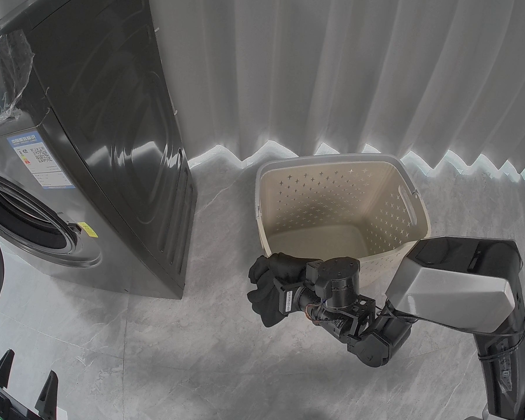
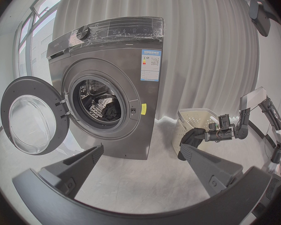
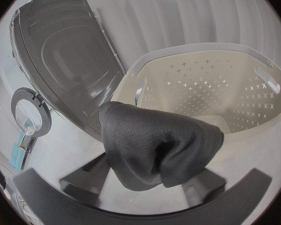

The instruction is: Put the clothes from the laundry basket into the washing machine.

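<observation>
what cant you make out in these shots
- Jaws of the right gripper: wrapped in the black garment, head and right wrist views.
- Drum of the washing machine: cut off by the head view's left edge.
- Clothes in the drum: dark, too small to count, left wrist view.
- Near floor of the laundry basket: behind the right arm, head view.

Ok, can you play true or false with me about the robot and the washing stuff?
1. The right gripper holds a dark cloth. True.
2. The laundry basket is full of clothes. False: its inside looks empty.
3. The door of the washing machine is shut. False: it stands open.
4. Dark clothes lie in the drum. True.
5. The left gripper holds a sock. False: it is open and empty.
</observation>
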### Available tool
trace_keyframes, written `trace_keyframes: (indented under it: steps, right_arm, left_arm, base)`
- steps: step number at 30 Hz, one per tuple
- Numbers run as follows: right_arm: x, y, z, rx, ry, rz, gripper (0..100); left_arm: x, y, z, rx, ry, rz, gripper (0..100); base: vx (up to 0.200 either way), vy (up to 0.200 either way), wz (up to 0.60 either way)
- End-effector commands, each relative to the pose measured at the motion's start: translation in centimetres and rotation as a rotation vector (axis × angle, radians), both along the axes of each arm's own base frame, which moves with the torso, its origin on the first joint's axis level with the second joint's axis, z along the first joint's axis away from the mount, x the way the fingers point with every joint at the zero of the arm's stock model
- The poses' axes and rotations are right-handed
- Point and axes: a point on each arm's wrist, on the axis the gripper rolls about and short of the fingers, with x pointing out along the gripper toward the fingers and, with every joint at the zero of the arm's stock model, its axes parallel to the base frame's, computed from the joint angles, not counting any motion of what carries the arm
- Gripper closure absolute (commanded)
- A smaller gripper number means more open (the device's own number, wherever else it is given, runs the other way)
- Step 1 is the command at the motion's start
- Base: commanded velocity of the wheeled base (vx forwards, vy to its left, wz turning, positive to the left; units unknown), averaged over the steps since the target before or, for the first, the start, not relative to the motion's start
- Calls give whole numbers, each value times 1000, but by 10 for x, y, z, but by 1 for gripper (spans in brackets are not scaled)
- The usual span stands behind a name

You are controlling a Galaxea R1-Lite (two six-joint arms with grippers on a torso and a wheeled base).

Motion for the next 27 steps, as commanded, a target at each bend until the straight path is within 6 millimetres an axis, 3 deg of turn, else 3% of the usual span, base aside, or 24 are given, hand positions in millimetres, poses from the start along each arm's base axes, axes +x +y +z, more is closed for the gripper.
trace_keyframes:
  steps: [1, 6, 10, 12, 13, 14, 17, 19, 20, 21, 27]
  right_arm:
    - [-1, 1, 1, 2, -1, 4, 100]
    - [-6, 2, 5, 6, -4, 13, 100]
    - [-15, -1, 24, 32, -39, 21, 100]
    - [-27, -10, 51, 60, -70, 26, 100]
    - [-28, -10, 53, 63, -74, 27, 100]
    - [-39, -17, 79, 95, -109, 39, 100]
    - [-66, -32, 127, 164, -183, 73, 100]
    - [-70, -35, 133, 172, -192, 80, 100]
    - [-91, -44, 157, 214, -232, 121, 100]
    - [-100, -49, 169, 238, -258, 141, 100]
    - [-135, -76, 211, 298, -404, 196, 100]
  left_arm:
    - [0, 0, -5, -1, 3, 0, 0]
    - [0, 0, -5, -2, 3, 0, 0]
    - [0, 0, -5, -2, 3, 0, 0]
    - [0, 0, -5, -2, 3, 0, 0]
    - [0, 0, -5, -2, 3, 0, 0]
    - [0, 0, -5, -2, 3, 0, 0]
    - [0, 0, -5, -2, 3, 0, 0]
    - [0, 0, -5, -2, 3, 0, 0]
    - [0, 0, -5, -2, 3, 0, 0]
    - [0, 0, -5, -1, 3, 0, 0]
    - [0, 0, -5, 6, 3, 0, 0]
  base:
    - [0, 0, 0]
    - [0, 0, 0]
    - [0, 0, 0]
    - [0, 0, 0]
    - [0, 0, 0]
    - [0, 0, 0]
    - [0, 0, 0]
    - [0, 0, 0]
    - [0, 0, 0]
    - [0, 0, 0]
    - [0, 0, 0]
